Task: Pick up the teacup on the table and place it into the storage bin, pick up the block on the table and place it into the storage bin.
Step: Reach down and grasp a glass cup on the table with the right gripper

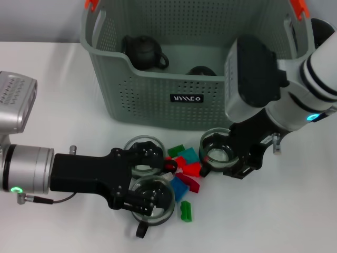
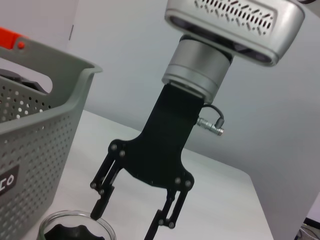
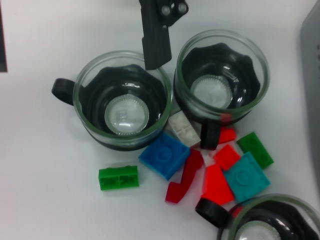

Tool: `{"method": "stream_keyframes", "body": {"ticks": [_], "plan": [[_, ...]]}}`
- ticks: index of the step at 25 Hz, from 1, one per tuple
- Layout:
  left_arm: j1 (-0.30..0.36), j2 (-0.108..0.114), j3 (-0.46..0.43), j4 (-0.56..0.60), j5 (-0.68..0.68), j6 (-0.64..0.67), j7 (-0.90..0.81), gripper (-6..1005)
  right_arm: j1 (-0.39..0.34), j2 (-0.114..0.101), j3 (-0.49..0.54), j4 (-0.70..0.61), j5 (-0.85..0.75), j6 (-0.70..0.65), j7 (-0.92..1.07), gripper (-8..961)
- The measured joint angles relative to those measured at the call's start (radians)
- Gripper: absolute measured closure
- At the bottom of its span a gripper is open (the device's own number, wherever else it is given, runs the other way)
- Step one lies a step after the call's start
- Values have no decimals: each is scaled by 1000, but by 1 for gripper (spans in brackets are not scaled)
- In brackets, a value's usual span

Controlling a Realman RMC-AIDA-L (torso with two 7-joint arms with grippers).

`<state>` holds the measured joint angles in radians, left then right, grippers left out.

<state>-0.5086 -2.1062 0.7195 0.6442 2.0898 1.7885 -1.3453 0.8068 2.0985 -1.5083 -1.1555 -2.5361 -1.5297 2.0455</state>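
Glass teacups with black holders sit on the white table (image 1: 47,79) in front of the storage bin (image 1: 158,100): one near cup (image 1: 152,203), one just behind it (image 1: 143,153), one to the right (image 1: 220,153). Loose blocks lie between them, red (image 1: 190,169), blue (image 1: 180,188), teal (image 1: 188,156), and a green one (image 1: 185,211) nearest. The bin already holds a dark teapot (image 1: 145,51) and another dark object I can't identify.

The left gripper (image 1: 145,176) reaches in from the left, fingers spread over the two left cups, both finger tips well above the rims; it grips nothing. The right gripper (image 1: 239,158) hangs over the right cup, black fingers around it; it has not closed on the cup.

Risks: both arms work the same crowded patch, so a sideways move could knock the neighbouring cup or scatter blocks. A finger on a thin glass rim may slip or tip the cup. Blocks touching the cup handles could drag along on a lift. A low lift would likely catch the bin's near wall.
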Motion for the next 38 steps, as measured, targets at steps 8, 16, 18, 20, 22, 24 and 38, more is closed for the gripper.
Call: {"method": "stream_keyframes", "body": {"ticks": [8, 16, 18, 20, 22, 24, 38], "plan": [[1, 0, 0, 0, -3, -1, 0, 47, 21, 3, -94, 82, -22, 85, 9, 236], [0, -1, 0, 0, -4, -2, 0, 47, 31, 6, -149, 135, -23, 170, 15, 236], [0, -1, 0, 0, -4, -2, 0, 47, 32, 6, -165, 148, -23, 192, 19, 236], [-1, -1, 0, 0, -4, -2, -1, 47, 33, 7, -183, 158, -23, 210, 23, 236], [-1, -2, -1, -1, -4, -2, -1, 47, 33, 7, -196, 164, -23, 224, 26, 236], [-1, -3, -4, -2, -4, -3, 0, 47, 34, 8, -203, 168, -23, 233, 28, 237], [0, -3, -9, -3, -4, -3, 0, 48, 40, 8, -219, 182, -22, 211, 30, 255]]}}
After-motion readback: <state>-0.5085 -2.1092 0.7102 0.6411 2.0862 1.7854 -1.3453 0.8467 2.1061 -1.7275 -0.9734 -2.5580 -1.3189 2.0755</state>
